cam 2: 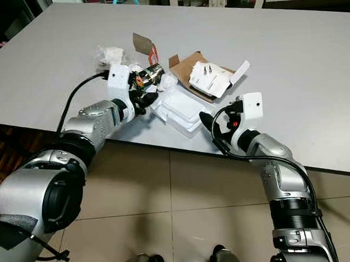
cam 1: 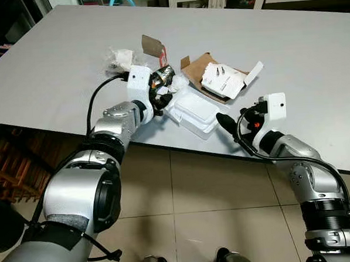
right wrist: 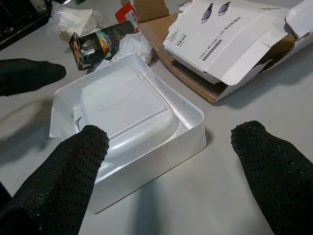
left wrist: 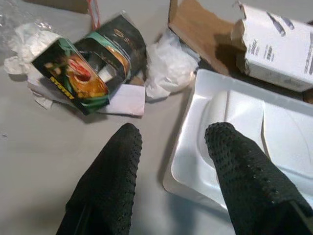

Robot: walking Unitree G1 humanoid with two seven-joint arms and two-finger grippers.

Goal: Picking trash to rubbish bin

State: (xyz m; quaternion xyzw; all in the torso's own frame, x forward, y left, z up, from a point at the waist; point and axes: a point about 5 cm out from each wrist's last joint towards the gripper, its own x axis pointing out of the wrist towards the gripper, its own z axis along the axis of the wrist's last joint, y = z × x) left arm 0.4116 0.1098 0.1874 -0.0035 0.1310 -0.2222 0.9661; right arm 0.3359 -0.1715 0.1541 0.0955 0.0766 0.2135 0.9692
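Trash [cam 1: 160, 79] litters table [cam 1: 60, 66]; both end effectors flank white tray [right wrist: 132, 127], spread.

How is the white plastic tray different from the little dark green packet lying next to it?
The white moulded plastic tray is plain, wide and shallow, lying flat and open side up; the small dark green printed packet is colourful, much smaller, crumpled and tipped on its side. The tray sits at the grey table's near edge between both open grippers, left and right; the packet lies farther in. Both rest on the table among the trash.
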